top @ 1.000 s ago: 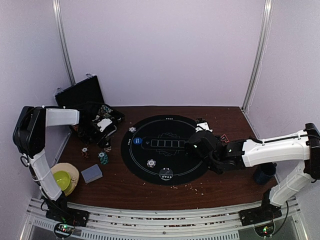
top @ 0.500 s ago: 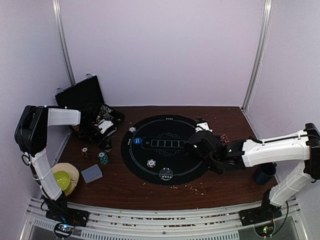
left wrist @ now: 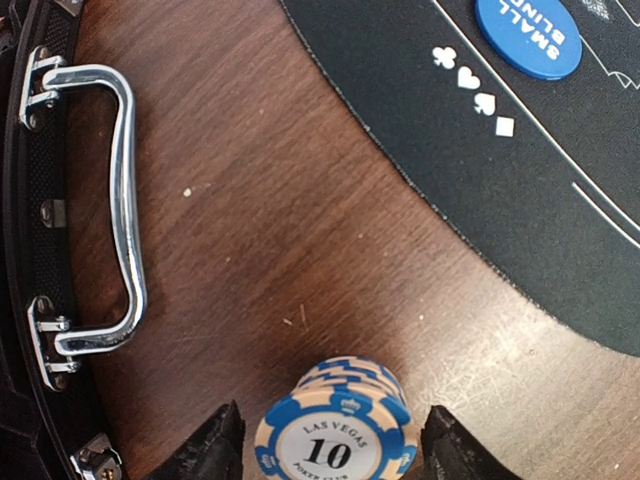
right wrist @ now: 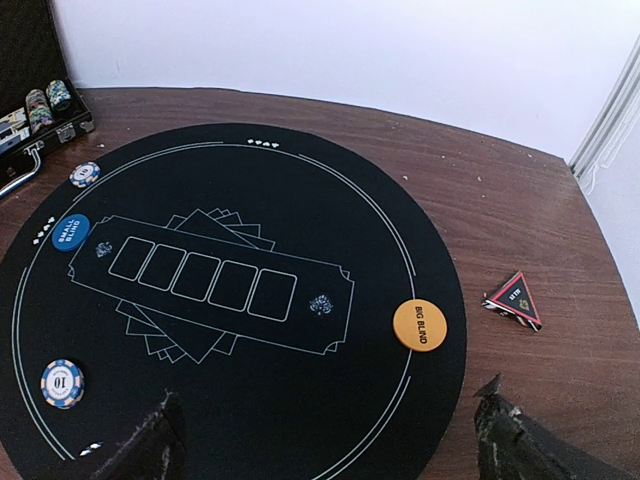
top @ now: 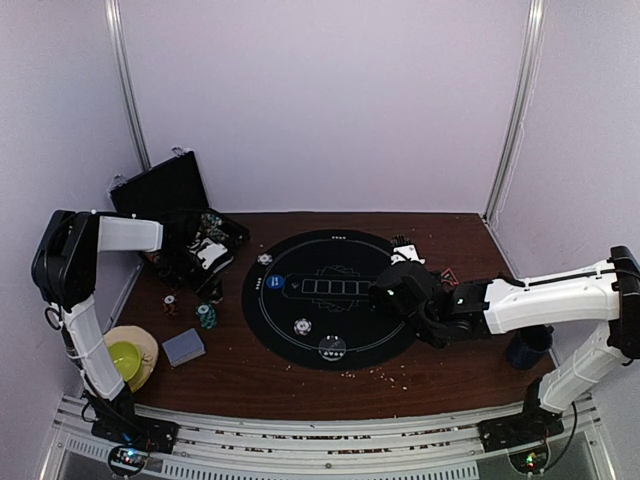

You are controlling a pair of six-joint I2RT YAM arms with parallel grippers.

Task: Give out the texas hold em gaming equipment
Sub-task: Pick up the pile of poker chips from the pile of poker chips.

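In the left wrist view a stack of blue-and-white poker chips marked 10 (left wrist: 336, 440) stands on the wooden table between my left gripper's (left wrist: 332, 452) open fingers, with a gap on each side. In the top view that gripper (top: 210, 278) is beside the black case (top: 168, 192). My right gripper (right wrist: 330, 440) is open and empty above the black round mat (right wrist: 300, 380), also seen in the top view (top: 386, 292). On the mat lie an orange "big blind" disc (right wrist: 419, 325), a blue "small blind" disc (right wrist: 71, 232) and single blue chips (right wrist: 62, 383). A grey-blue card deck (top: 183, 347) lies front left.
The case's metal handle (left wrist: 122, 200) is just behind the left gripper. Green chips (top: 206, 316) and a red chip (top: 170, 305) lie near the deck. A yellow bowl (top: 124, 356) sits front left, a dark blue mug (top: 527, 348) at the right, a red triangular piece (right wrist: 515, 298) off the mat.
The left arm has shifted very slightly near the case. The right arm and the things on the mat have not moved.
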